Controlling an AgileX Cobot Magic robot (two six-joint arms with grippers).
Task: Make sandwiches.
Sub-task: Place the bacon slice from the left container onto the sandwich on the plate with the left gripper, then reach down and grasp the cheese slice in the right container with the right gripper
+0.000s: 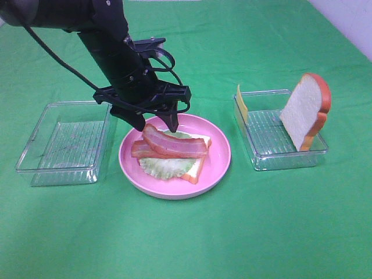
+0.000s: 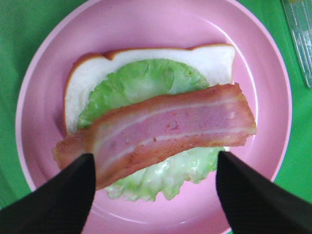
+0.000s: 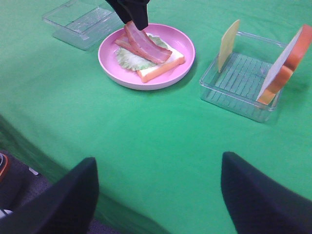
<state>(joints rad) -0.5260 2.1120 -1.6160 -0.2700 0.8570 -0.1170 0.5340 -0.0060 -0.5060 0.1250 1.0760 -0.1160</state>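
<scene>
The half-built sandwich (image 1: 172, 156) sits on the pink plate (image 1: 218, 165) at frame centre, bacon (image 2: 170, 126) uppermost. The left gripper (image 1: 157, 127) hangs just above it with jaws apart, and the right gripper (image 3: 158, 163) is spread and empty. The cheese (image 1: 240, 104), upright in the right-hand tray (image 1: 285, 160), looks thin, light and bendy, so pinch its free top edge.

No text, label, brand, number or sign can be read in any of the views.
</scene>
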